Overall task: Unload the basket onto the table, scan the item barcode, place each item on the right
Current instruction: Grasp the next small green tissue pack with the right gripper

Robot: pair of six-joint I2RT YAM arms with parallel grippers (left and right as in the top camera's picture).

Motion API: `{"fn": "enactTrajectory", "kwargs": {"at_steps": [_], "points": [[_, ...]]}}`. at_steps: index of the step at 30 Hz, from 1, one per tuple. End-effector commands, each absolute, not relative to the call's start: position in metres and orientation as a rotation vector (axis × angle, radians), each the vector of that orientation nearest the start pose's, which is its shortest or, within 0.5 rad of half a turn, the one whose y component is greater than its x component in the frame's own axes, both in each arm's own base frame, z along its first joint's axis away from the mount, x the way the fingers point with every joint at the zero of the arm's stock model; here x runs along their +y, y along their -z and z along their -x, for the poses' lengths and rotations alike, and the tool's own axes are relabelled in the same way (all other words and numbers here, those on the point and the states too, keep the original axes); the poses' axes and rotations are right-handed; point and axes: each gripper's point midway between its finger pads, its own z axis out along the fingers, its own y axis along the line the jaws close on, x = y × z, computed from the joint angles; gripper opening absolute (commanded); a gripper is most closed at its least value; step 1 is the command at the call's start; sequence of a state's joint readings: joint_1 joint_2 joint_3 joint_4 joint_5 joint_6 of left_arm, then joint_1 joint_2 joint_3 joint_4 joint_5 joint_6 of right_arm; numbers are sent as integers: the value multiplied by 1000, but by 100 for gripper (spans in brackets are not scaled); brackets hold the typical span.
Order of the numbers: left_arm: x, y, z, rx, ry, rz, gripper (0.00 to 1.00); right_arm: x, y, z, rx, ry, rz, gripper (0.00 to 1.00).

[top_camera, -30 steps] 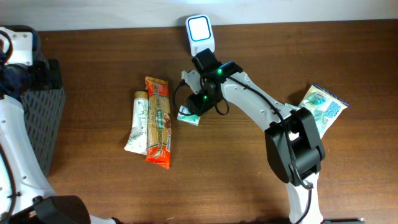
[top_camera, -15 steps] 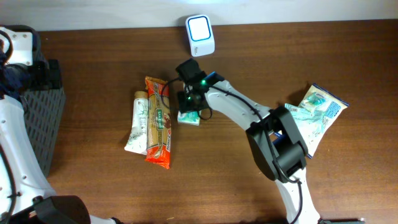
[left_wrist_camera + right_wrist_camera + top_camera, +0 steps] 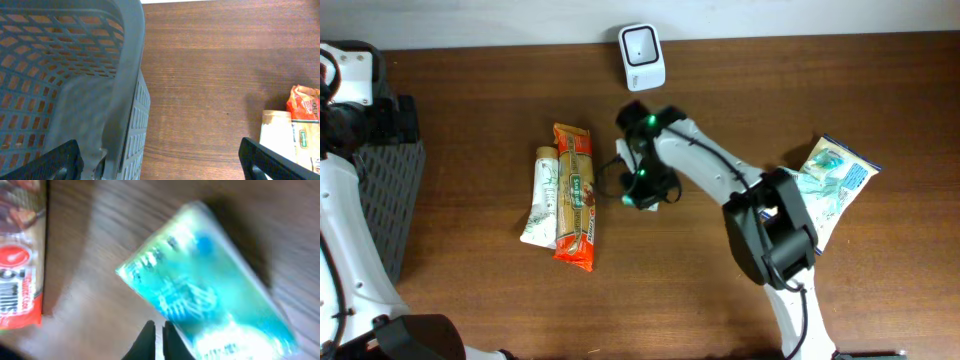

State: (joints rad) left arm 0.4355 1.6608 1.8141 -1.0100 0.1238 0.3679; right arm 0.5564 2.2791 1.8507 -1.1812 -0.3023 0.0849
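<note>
The item is a small teal packet (image 3: 210, 295), blurred in the right wrist view and lying on the wooden table. My right gripper (image 3: 159, 332) is shut, its two dark fingertips pressed together at the packet's left edge with nothing visible between them. From overhead the right gripper (image 3: 642, 188) points down over the packet and hides nearly all of it. The white scanner (image 3: 642, 43) stands at the table's back edge, well behind the gripper. My left gripper (image 3: 160, 162) is open wide over the rim of the grey basket (image 3: 125, 75), holding nothing.
An orange snack bar (image 3: 574, 195) and a white tube (image 3: 542, 195) lie side by side just left of the right gripper. Another teal packet (image 3: 835, 175) lies at the far right. The grey basket (image 3: 380, 200) stands at the left edge.
My right gripper has closed and shifted down over the teal packet, which showed beside it before. The scanner's face was brightly lit earlier and is now dim. The left arm has not moved.
</note>
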Motion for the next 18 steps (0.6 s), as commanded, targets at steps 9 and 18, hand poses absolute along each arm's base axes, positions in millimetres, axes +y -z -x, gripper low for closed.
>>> {"fn": "enactTrajectory", "kwargs": {"at_steps": [9, 18], "points": [[166, -290, -405, 2426, -219, 10, 99, 214, -68, -400, 2887, -455, 1181, 70], [166, -290, -405, 2426, -219, 10, 99, 238, -36, -388, 2749, -874, 1349, 67]]}}
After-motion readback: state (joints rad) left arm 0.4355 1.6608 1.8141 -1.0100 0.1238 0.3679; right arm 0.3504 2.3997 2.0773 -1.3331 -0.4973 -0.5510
